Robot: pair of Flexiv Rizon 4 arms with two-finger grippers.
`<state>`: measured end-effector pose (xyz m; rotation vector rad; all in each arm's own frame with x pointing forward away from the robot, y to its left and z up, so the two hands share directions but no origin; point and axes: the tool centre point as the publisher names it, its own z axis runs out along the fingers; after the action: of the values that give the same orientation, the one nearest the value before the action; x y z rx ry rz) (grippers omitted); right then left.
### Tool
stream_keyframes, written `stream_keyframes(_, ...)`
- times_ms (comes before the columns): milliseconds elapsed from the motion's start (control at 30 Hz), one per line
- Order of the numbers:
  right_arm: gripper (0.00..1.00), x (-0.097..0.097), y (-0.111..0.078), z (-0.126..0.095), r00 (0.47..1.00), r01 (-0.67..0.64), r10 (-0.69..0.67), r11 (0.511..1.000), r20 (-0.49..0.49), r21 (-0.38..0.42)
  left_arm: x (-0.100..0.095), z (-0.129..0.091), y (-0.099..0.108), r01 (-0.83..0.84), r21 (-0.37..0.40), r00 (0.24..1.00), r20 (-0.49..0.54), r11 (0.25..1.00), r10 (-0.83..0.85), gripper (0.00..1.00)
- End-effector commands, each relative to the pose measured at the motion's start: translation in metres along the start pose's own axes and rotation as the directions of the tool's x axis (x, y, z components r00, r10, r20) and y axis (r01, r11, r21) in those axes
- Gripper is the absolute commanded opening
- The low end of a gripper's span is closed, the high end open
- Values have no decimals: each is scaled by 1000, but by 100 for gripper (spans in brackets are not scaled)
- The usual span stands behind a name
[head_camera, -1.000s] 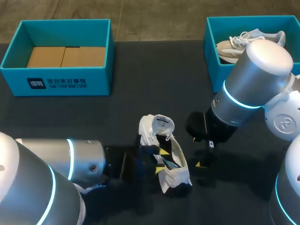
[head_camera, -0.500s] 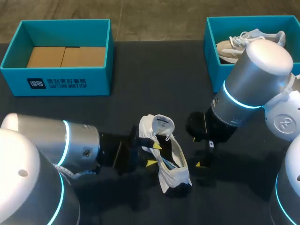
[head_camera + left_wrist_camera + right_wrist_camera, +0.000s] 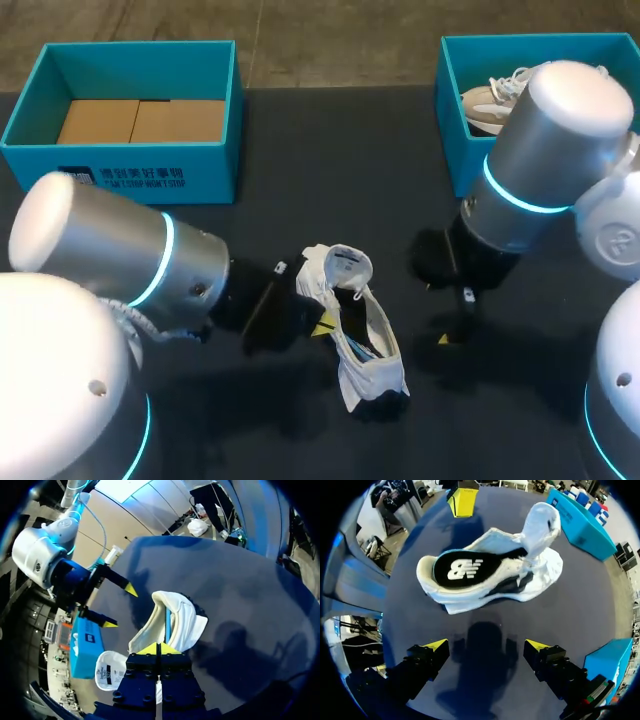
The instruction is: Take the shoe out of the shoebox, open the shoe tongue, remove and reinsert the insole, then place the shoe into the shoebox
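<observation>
- Shoe (image 3: 352, 325): white, is lying out on the dark table (image 3: 300, 200). Its tongue (image 3: 345, 268) is standing pulled back and its insole (image 3: 457, 570) is sitting inside.
- Left gripper (image 3: 322, 325): is hovering just beside the shoe's collar, yellow tips pressed together with nothing seen between them.
- Right gripper (image 3: 486, 645): is hanging near the shoe's other side, fingers spread wide and touching nothing.
- Step in hand, as judged: the insole work. One gripper should be steadying the shoe by its sidewall. The other should be parting its tips, entering at the heel and pinching only the insole's edge, then lifting slowly so the shoe is not dragging along.
- Surface: matte and dark, likely giving the sole some grip.
- Room: teal shoebox (image 3: 125, 120) and a second teal box (image 3: 540, 100) holding another shoe (image 3: 490, 100) are both sitting well apart from the shoe, behind it.
</observation>
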<state>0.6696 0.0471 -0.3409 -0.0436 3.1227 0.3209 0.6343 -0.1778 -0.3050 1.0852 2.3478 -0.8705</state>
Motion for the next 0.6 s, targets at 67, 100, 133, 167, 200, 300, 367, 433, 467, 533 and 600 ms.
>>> stream_keyframes(67,100,3,-19,-22,1000,8,-8,1000,-4,-10,-7,4,-3,-17,-60,966,-260,998,1,0)
stream_keyframes(100,100,3,-19,-22,1000,8,-8,1000,-4,-10,-7,4,-3,-17,-60,966,-260,998,1,0)
stream_keyframes(133,100,3,-19,-22,1000,8,-8,1000,-4,-10,-7,4,-3,-17,-60,966,-260,998,1,0)
stream_keyframes(167,100,3,-19,-22,1000,8,-8,1000,-4,-10,-7,4,-3,-17,-60,966,-260,998,1,0)
stream_keyframes(200,100,3,-19,-22,1000,8,-8,1000,-4,-10,-7,4,-3,-17,-60,966,-260,998,1,0)
stream_keyframes(300,100,3,-19,-22,1000,8,-8,1000,-4,-10,-7,4,-3,-17,-60,966,-260,998,1,0)
stream_keyframes(367,100,3,-19,-22,1000,8,-8,1000,-4,-10,-7,4,-3,-17,-60,966,-260,998,1,0)
stream_keyframes(433,100,3,-19,-22,1000,8,-8,1000,-4,-10,-7,4,-3,-17,-60,966,-260,998,1,0)
stream_keyframes(467,100,3,-19,-22,1000,8,-8,1000,-4,-10,-7,4,-3,-17,-60,966,-260,998,1,0)
stream_keyframes(533,100,3,-19,-22,1000,8,-8,1000,-4,-10,-7,4,-3,-17,-60,966,-260,998,1,0)
stream_keyframes(600,100,3,-19,-22,1000,8,-8,1000,-4,-10,-9,5,-2,-49,-15,958,-284,999,43,0)
